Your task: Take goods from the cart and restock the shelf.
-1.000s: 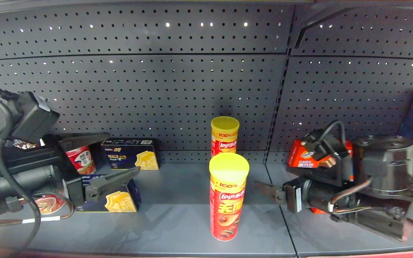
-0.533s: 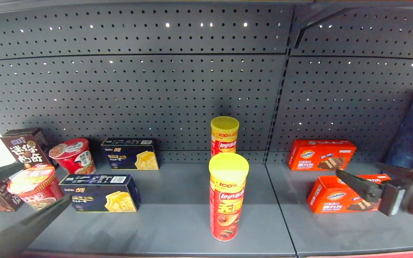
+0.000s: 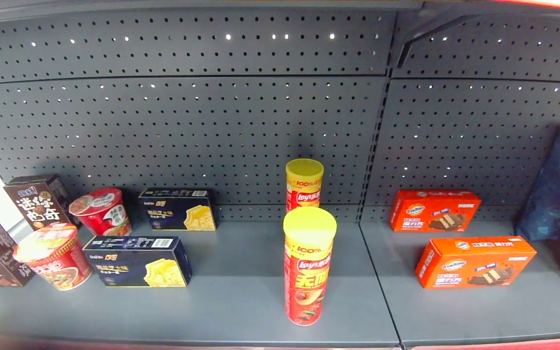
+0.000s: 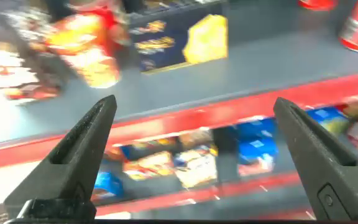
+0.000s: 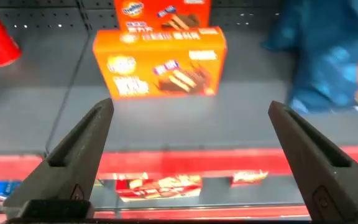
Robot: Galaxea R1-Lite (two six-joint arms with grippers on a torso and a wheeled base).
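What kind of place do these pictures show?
Most likely a shop aisle, or a mock one: a dark shelf with a pegboard back, chip cans and orange boxes lined front to back, more goods one level down.

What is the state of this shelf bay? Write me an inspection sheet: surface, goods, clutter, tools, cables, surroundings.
Surface: grey shelf, goods set in front-and-back pairs, bare space between the groups.
Job's things: two chip cans upright at centre; two orange boxes to the right; two dark blue boxes, two noodle cups and two brown boxes to the left.
Clutter: blue bags at the far right end.
Tools: left tool open, empty, out in front of the shelf's red edge; right tool open, empty, facing the orange boxes.
Cables: nothing seen.
Surroundings: pegboard back wall; packets on a lower level.
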